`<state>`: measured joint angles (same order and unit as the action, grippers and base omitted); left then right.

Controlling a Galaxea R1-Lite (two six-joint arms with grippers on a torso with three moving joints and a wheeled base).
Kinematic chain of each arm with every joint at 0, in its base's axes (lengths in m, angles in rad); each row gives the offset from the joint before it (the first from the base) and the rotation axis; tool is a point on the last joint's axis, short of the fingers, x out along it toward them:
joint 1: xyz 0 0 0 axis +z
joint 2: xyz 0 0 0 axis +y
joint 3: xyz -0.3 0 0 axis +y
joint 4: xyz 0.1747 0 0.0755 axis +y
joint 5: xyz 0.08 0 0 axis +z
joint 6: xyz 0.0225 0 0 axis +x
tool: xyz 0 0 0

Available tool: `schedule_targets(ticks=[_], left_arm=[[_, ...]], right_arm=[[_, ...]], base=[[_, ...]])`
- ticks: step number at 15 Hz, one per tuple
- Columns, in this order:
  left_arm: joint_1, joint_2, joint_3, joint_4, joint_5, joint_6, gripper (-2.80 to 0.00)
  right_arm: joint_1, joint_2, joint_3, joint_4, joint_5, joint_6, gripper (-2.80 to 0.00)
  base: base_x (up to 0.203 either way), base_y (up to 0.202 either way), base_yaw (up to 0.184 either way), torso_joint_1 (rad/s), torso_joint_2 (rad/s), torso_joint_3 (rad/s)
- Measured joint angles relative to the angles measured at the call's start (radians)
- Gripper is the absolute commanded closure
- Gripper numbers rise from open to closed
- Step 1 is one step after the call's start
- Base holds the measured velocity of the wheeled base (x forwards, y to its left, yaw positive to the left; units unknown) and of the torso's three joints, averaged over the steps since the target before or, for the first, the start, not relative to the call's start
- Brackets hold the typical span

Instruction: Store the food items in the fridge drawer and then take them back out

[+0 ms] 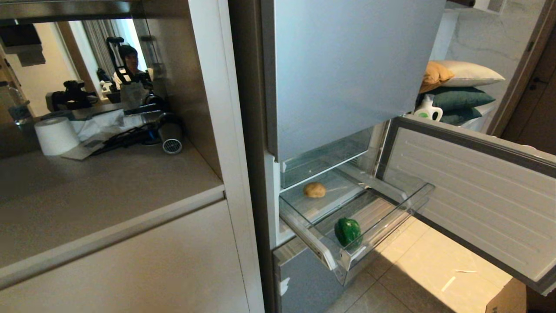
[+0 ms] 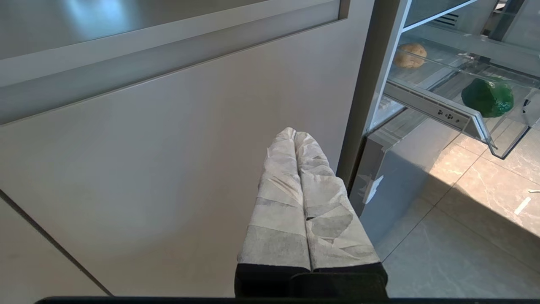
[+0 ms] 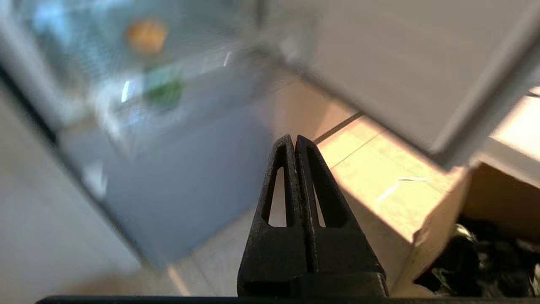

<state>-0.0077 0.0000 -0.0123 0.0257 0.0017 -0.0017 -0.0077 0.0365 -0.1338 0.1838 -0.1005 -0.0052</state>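
Both of our grippers are closed and empty. Our right gripper (image 3: 295, 141) hangs low before the fridge with its black fingers pressed together, and our left gripper (image 2: 295, 135) waits beside the beige cabinet (image 2: 168, 160), its wrapped fingers also together. The fridge drawer (image 1: 330, 256) stands pulled out beside the open door (image 1: 478, 191). The green bell pepper (image 1: 347, 231) lies near the drawer's front panel, and the potato (image 1: 314, 189) sits further back, in the same drawer as far as we can tell. We judge the risk is here — a glossy round pepper can slip from narrow fingers, and the clear drawer walls are easy to strike when we reach in.
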Motion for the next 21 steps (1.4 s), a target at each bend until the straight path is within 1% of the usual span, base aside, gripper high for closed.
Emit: schedule_targets(ticks=[1, 3, 5, 6, 8, 9, 10, 11, 12, 13, 14, 18, 19, 21], left_arm=[[0.0, 0.0, 0.0, 0.0, 0.0, 0.0, 0.0], [0.0, 0.0, 0.0, 0.0, 0.0, 0.0, 0.0], [0.0, 0.0, 0.0, 0.0, 0.0, 0.0, 0.0], [0.0, 0.0, 0.0, 0.0, 0.0, 0.0, 0.0], [0.0, 0.0, 0.0, 0.0, 0.0, 0.0, 0.0], [0.0, 0.0, 0.0, 0.0, 0.0, 0.0, 0.0], [0.0, 0.0, 0.0, 0.0, 0.0, 0.0, 0.0], [0.0, 0.0, 0.0, 0.0, 0.0, 0.0, 0.0], [0.0, 0.0, 0.0, 0.0, 0.0, 0.0, 0.0], [0.0, 0.0, 0.0, 0.0, 0.0, 0.0, 0.0], [0.0, 0.0, 0.0, 0.0, 0.0, 0.0, 0.0], [0.0, 0.0, 0.0, 0.0, 0.0, 0.0, 0.0], [0.0, 0.0, 0.0, 0.0, 0.0, 0.0, 0.0], [0.0, 0.0, 0.0, 0.0, 0.0, 0.0, 0.0]], right_arm=[[0.0, 0.035, -0.061, 0.018, -0.039, 0.037, 0.0], [-0.016, 0.144, -0.17, 0.047, -0.076, 0.136, 0.0], [-0.057, 0.314, -0.268, 0.05, -0.079, 0.278, 0.0], [-0.093, 0.407, -0.306, 0.044, -0.068, 0.35, 0.0], [-0.217, 0.595, -0.353, -0.005, 0.0, 0.468, 0.0], [-0.302, 0.686, -0.361, -0.046, 0.057, 0.507, 0.0], [-0.383, 0.773, -0.359, -0.092, 0.126, 0.529, 0.0], [-0.453, 0.853, -0.345, -0.145, 0.206, 0.529, 0.0], [-0.503, 0.922, -0.326, -0.195, 0.28, 0.517, 0.0], [-0.537, 0.993, -0.303, -0.242, 0.347, 0.503, 0.0], [-0.557, 1.061, -0.284, -0.284, 0.389, 0.492, 0.0], [-0.58, 1.338, -0.242, -0.488, 0.471, 0.465, 0.0], [-0.578, 1.406, -0.242, -0.543, 0.503, 0.447, 0.0], [-0.551, 1.525, -0.264, -0.6, 0.544, 0.409, 0.0]], base=[[0.0, 0.0, 0.0, 0.0, 0.0, 0.0], [0.0, 0.0, 0.0, 0.0, 0.0, 0.0], [0.0, 0.0, 0.0, 0.0, 0.0, 0.0], [0.0, 0.0, 0.0, 0.0, 0.0, 0.0], [0.0, 0.0, 0.0, 0.0, 0.0, 0.0], [0.0, 0.0, 0.0, 0.0, 0.0, 0.0], [0.0, 0.0, 0.0, 0.0, 0.0, 0.0], [0.0, 0.0, 0.0, 0.0, 0.0, 0.0], [0.0, 0.0, 0.0, 0.0, 0.0, 0.0], [0.0, 0.0, 0.0, 0.0, 0.0, 0.0], [0.0, 0.0, 0.0, 0.0, 0.0, 0.0], [0.0, 0.0, 0.0, 0.0, 0.0, 0.0], [0.0, 0.0, 0.0, 0.0, 0.0, 0.0], [0.0, 0.0, 0.0, 0.0, 0.0, 0.0]])
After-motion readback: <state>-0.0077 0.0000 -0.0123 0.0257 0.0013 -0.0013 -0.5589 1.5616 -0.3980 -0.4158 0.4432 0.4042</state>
